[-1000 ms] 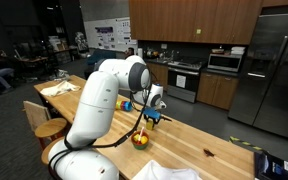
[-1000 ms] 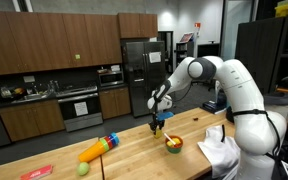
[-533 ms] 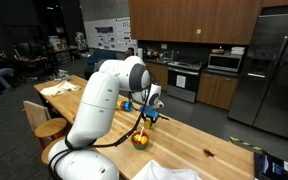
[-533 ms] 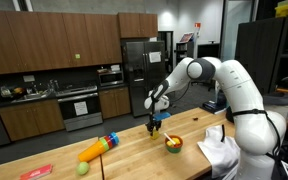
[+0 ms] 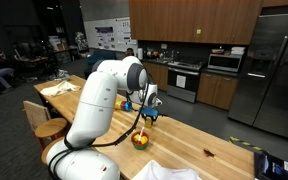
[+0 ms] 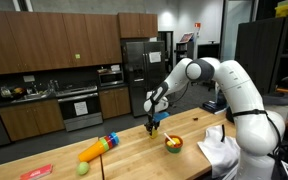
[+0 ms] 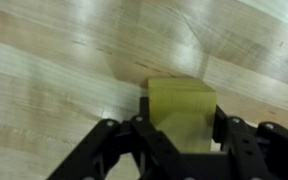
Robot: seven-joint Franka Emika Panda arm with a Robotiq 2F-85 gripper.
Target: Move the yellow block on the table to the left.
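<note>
Here, in an exterior view, the yellow-orange toy with a blue cylinder (image 6: 97, 148) lies at the left of the table (image 6: 134, 160). Bare wood runs between it and the robot, and that open stretch looks like the room the move needs.

Near the middle, the gripper (image 6: 154, 125) hangs straight down with its tip at the tabletop, low because the thing it is after is so small. From this far the block shows below the fingers.

The wrist view settles it. The yellow block (image 7: 181, 105) sits squarely between the two dark fingers (image 7: 136, 135), and each finger looks pressed against one side, so the gripper seems to be pinching the block. The wood grain lies close beneath, and I cannot tell whether the block rests on the table or is raised a little.

To the right, near the gripper but apart from it, stands the green bowl (image 6: 172, 143). It is clear of any path leftward.
</note>
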